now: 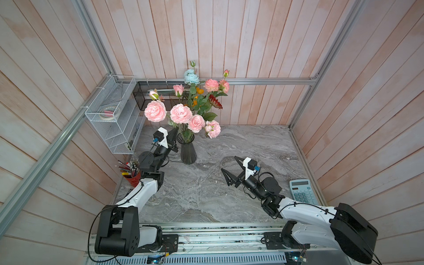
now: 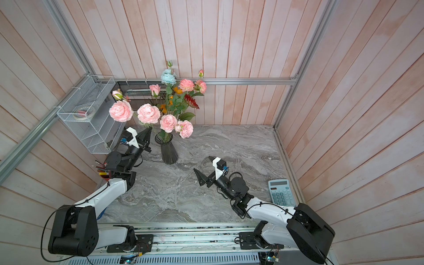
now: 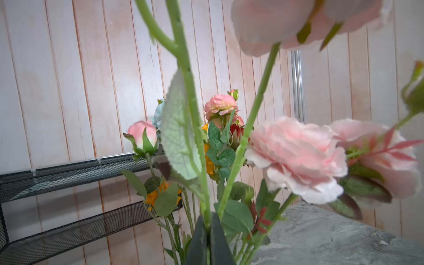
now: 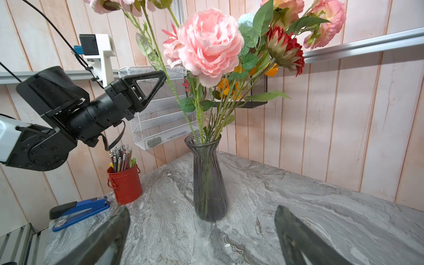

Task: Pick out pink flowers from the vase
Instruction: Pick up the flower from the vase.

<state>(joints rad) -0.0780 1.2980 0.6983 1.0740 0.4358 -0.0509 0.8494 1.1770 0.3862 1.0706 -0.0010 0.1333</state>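
Observation:
The dark ribbed vase (image 1: 188, 151) (image 2: 169, 152) (image 4: 208, 183) stands at the back left of the marble table. It holds pink flowers (image 1: 180, 113) (image 2: 148, 113) (image 4: 210, 43) (image 3: 296, 156) mixed with other blooms. My left gripper (image 1: 175, 131) (image 2: 149, 131) (image 3: 207, 229) sits just left of and above the vase rim, shut on a long green stalk (image 3: 192, 103) that rises to pink heads. My right gripper (image 1: 229, 164) (image 2: 202, 163) (image 4: 201, 210) hovers well above the table to the right of the vase, open and holding nothing, pointing at the vase base.
A light blue bloom (image 1: 191, 76) and a dark red flower (image 1: 215, 102) share the vase. Red pencil cup (image 1: 133, 179) (image 4: 125, 183) and blue stapler (image 4: 80, 211) lie at the left. A calculator (image 1: 302, 191) is at the right edge. White wire rack (image 1: 112, 119) and black mesh shelf (image 3: 68, 174) hang on the walls.

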